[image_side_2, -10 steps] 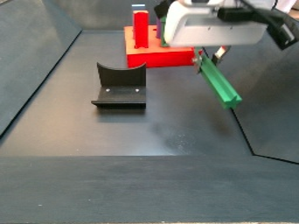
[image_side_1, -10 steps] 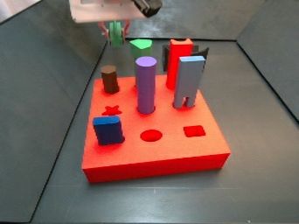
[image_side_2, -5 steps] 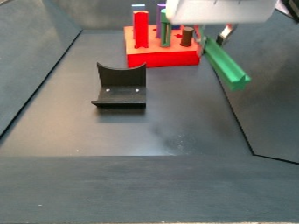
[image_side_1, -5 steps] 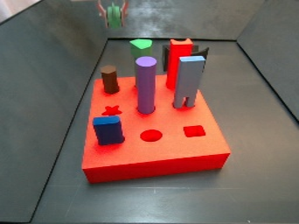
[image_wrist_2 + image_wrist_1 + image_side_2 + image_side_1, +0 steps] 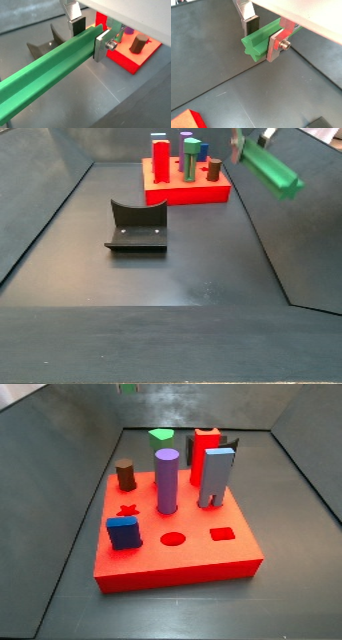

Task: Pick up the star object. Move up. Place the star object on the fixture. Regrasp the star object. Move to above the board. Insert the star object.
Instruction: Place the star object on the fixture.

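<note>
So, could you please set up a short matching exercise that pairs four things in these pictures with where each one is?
Things:
1. star object
2. fixture
3. purple cylinder
4. blue block

Places:
A. standing in the board, near its middle
B. on the floor, apart from the board
C. held between the fingers of the end effector, off the floor
D. at a front corner of the board

Pairs: 1-C, 2-B, 3-A, 4-D
</note>
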Robot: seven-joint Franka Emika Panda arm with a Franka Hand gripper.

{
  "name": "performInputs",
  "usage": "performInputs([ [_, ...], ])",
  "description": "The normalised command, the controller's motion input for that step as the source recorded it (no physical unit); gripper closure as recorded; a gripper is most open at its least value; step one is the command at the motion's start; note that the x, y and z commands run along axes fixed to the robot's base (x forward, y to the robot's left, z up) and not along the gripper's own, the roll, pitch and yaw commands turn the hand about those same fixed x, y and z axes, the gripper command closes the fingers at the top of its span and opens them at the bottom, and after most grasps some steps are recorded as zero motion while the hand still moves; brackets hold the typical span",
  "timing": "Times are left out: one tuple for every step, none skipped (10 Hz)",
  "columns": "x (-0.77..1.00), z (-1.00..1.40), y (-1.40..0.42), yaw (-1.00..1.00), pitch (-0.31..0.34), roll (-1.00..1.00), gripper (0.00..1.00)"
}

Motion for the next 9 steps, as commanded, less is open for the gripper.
performInputs([
  [1.00, -0.05, -0.24, -1.00, 0.084, -0.11, 1.00],
  [1.00, -0.08, -0.20, -0.76, 0.089, -0.13, 1.00],
  [1.00, -0.06, -0.18, -0.53, 0.063, -0.14, 1.00],
  [1.00, -0.05, -0.17, -0.30, 0.059, -0.13, 1.00],
  [1.00, -0.05, -0.15, -0.22, 0.059, -0.13, 1.00],
  [1.00, -0.05, -0.14, -0.13, 0.061, -0.14, 1.00],
  [1.00, -0.04, -0.12, -0.09, 0.065, -0.14, 1.00],
  [1.00, -0.04, -0.11, -0.07, 0.070, -0.14, 1.00],
  [1.00, -0.04, -0.09, -0.05, 0.079, -0.14, 1.00],
])
